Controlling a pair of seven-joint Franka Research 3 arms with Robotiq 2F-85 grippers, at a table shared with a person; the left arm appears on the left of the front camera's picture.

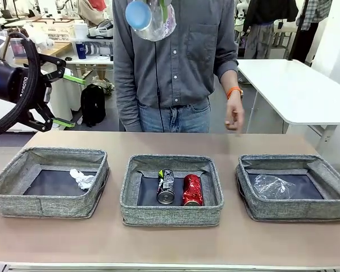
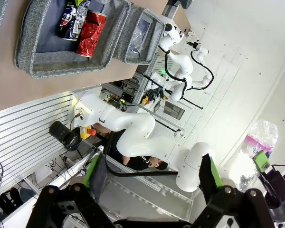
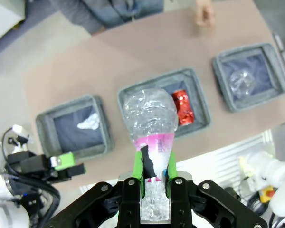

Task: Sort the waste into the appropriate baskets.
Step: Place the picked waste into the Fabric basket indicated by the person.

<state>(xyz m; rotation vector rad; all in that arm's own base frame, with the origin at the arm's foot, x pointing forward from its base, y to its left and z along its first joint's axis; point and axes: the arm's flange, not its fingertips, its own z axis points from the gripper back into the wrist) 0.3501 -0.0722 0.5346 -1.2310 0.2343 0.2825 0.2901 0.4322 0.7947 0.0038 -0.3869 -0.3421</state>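
Most waste is sorted: a paper wad (image 1: 82,179) lies in the left basket (image 1: 45,205), two cans (image 1: 179,188) in the middle basket (image 1: 171,213), and what looks like crumpled clear plastic (image 1: 273,186) in the right basket (image 1: 297,211), all near the tabletop's front edge. The right gripper (image 3: 154,166) clamps the pink-labelled bottle (image 3: 149,123) high above the baskets; it remains to place. The left gripper (image 2: 152,176) hangs wide open, empty.

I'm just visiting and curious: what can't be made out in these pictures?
- Front view: the bottle's top and whatever holds it are cut off by the top edge.
- Right wrist view: the dark can is hidden behind the bottle; only the red can shows.
- Left wrist view: the right basket's contents are too small to read.
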